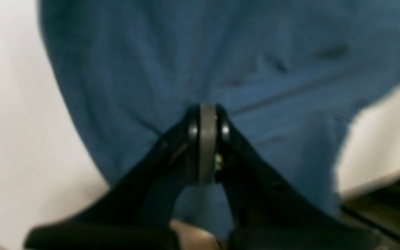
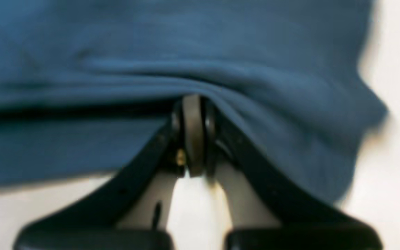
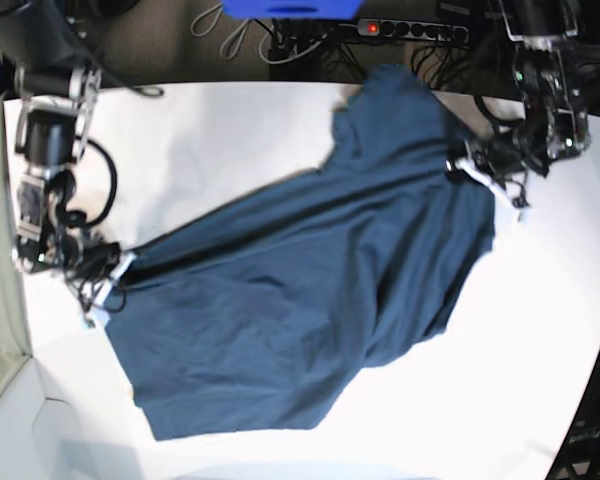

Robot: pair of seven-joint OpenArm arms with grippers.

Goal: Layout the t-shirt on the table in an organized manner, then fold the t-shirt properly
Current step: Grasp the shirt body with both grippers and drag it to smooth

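The dark navy t-shirt (image 3: 300,290) lies stretched diagonally across the white table (image 3: 230,130), pulled taut between both arms. On the base view's right, my left gripper (image 3: 458,165) is shut on the t-shirt's upper edge; the left wrist view shows its fingertips (image 1: 207,118) pinching a bunch of the t-shirt (image 1: 221,59). On the base view's left, my right gripper (image 3: 128,262) is shut on the opposite edge. In the right wrist view its fingertips (image 2: 193,111) clamp a fold of the t-shirt (image 2: 151,52). The cloth hangs loose toward the near side.
A power strip (image 3: 410,30) and cables lie beyond the table's far edge. A blue object (image 3: 290,8) sits at the top. The table's curved edge (image 3: 580,400) runs down the right side. The floor shows in the left wrist view (image 1: 387,211).
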